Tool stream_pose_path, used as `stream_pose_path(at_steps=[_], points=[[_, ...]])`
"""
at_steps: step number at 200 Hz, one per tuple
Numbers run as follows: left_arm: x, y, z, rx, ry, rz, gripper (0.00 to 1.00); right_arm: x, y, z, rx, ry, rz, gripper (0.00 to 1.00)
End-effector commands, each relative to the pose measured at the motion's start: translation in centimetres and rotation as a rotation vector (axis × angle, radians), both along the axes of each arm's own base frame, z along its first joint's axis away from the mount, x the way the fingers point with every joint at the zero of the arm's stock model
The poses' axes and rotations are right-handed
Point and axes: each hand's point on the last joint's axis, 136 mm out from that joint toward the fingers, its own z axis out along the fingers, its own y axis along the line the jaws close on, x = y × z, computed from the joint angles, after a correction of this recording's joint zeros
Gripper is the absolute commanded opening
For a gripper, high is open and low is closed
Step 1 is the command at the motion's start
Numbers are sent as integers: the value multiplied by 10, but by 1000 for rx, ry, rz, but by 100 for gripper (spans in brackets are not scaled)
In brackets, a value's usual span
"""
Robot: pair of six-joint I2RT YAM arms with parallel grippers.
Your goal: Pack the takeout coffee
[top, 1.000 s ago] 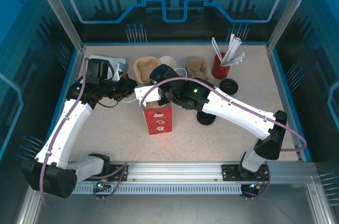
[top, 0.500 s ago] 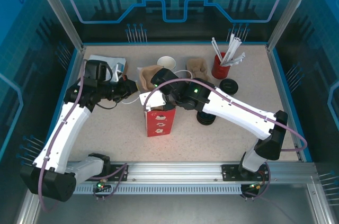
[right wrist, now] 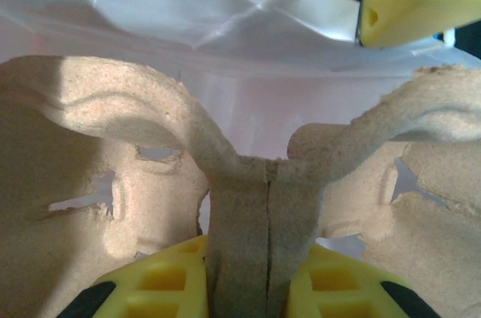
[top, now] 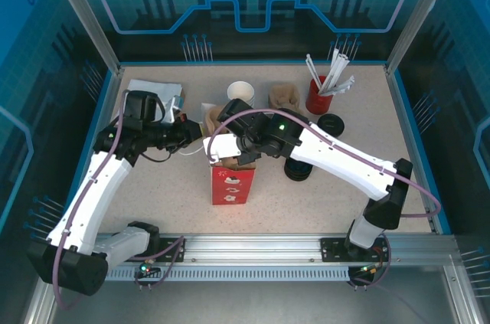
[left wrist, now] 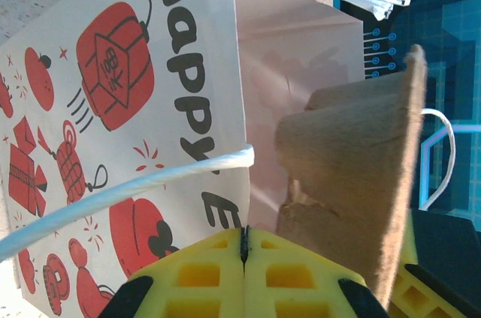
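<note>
Two grippers meet at the bag (top: 232, 184) in the top view. The left gripper (top: 191, 134) is pinched on the bag's rim, and the right gripper (top: 223, 152) is clamped on a pulp carrier (top: 213, 119) at the bag's mouth. The step looks like loading the carrier. Next it should go straight down while the mouth is held wide. I cannot pick out the coffee for sure. A black round thing (top: 297, 170) stands just right of the bag, under the right forearm. A second black thing (top: 331, 123) sits near the red straw pot (top: 316, 98). If either is the coffee, it stands upright, lid up, long axis vertical.

Left wrist: the left gripper (left wrist: 244, 237) has its jaws shut together on the bag (left wrist: 150, 70) edge, with the carrier (left wrist: 353, 168) tilted at the mouth.

Right wrist: the right gripper (right wrist: 268, 258) grips the carrier (right wrist: 113, 183) by its centre rib. The cells in sight are empty, so I judge the coffee not yet packed. The left gripper (right wrist: 361, 2) pinches the bag (right wrist: 225, 2) wall above.
</note>
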Motion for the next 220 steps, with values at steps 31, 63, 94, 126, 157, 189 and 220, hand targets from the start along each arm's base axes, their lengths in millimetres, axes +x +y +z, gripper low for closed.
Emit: stream_pose_path(at_steps=[31, 63, 94, 126, 157, 189, 220], points=[[-4, -18, 6, -24, -46, -85, 0, -8, 4, -7, 1, 103, -6, 22], [-6, -16, 1, -10, -41, -81, 0, -5, 4, -11, -1, 155, -29, 22], [-9, -11, -5, 18, -30, -66, 0, -4, 0, -19, -26, 187, -52, 21], [-11, -5, -9, 53, -28, -49, 0, -2, -10, -22, -47, 197, -81, 21], [-11, -6, -8, 51, -29, -55, 0, 1, -20, -20, -67, 190, -101, 21], [-12, -8, -7, 44, -32, -67, 0, 0, -23, -22, -81, 201, -110, 21], [-14, -10, -8, 34, -28, -79, 0, -4, -12, -24, -56, 247, -101, 21]])
